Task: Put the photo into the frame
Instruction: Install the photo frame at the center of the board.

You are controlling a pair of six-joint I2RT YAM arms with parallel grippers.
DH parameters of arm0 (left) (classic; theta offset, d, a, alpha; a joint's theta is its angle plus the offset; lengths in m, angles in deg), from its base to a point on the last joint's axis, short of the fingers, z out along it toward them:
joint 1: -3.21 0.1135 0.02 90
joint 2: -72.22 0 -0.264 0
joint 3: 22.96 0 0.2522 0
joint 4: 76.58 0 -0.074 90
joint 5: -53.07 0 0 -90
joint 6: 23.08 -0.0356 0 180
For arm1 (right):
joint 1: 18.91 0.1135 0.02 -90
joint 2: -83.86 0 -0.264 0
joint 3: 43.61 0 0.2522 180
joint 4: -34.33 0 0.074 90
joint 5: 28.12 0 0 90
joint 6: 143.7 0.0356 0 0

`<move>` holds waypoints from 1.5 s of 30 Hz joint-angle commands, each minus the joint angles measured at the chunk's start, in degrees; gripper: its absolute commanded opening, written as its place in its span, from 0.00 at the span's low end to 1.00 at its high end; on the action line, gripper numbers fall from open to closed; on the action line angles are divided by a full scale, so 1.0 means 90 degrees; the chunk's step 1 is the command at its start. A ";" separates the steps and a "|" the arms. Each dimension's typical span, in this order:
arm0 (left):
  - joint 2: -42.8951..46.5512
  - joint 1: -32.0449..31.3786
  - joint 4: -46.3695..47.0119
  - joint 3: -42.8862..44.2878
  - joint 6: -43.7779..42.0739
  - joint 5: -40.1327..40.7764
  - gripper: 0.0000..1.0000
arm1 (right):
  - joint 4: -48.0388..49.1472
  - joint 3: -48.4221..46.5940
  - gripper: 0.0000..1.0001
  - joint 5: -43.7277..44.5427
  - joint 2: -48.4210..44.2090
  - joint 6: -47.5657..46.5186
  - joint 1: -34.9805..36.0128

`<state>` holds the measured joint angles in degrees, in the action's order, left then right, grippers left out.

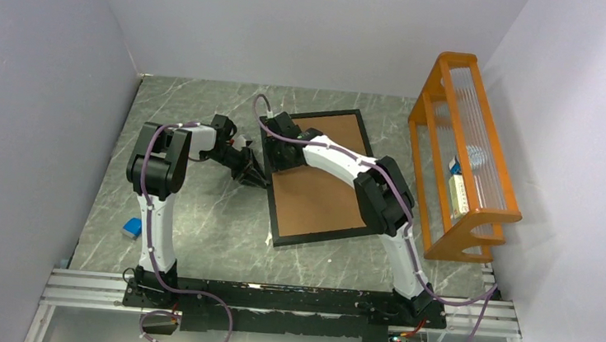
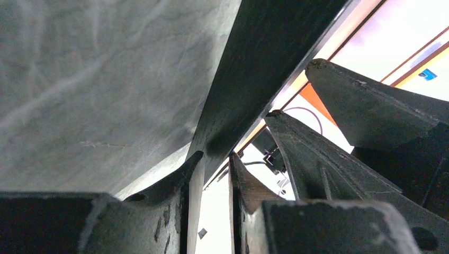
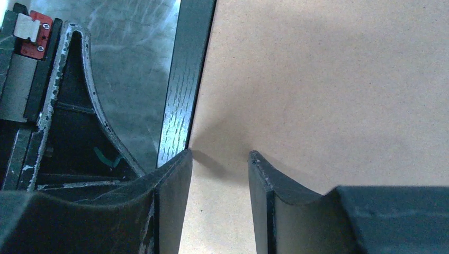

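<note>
- Frame (image 1: 273, 214): flat on tabletop (image 1: 211, 237) beside orange rack (image 1: 468, 231), backing board (image 1: 314, 197) up; probably stiff, light; take by a rail.
- Left tool (image 2: 214, 157): narrow, at the rail farthest from the rack; grip cannot be told.
- Right tool (image 3: 219, 156): half-open, empty.
- Photo: unseen.

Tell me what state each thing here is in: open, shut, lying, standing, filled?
frame: lying on the table, filled by the board.
board: inside the frame, brown side up.
photo: not in sight.
left gripper: gap narrow, tips at the frame's left rail; grip unclear.
right gripper: open, empty, over the board beside the rail.
rack: upright, a few items inside.
</note>
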<state>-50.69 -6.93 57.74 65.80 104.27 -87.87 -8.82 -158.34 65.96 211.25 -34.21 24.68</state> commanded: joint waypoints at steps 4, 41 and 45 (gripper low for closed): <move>-0.0581 -0.0105 -0.0030 -0.0353 -0.0267 0.1862 0.27 | -0.0476 -0.0108 0.46 0.0515 0.0611 -0.0017 0.0159; -0.0582 -0.0105 -0.0102 -0.0386 -0.0282 0.2031 0.27 | -0.1738 0.0041 0.33 0.2906 0.1698 -0.0873 0.0479; -0.0585 -0.0105 -0.0142 -0.0384 -0.0287 0.2094 0.27 | -0.1915 -0.0324 0.32 0.3126 0.1670 -0.0953 0.0479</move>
<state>-50.69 -6.90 58.40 65.41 104.29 -88.15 -14.65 -164.22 88.06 216.56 -39.65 32.33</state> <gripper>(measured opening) 0.276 0.329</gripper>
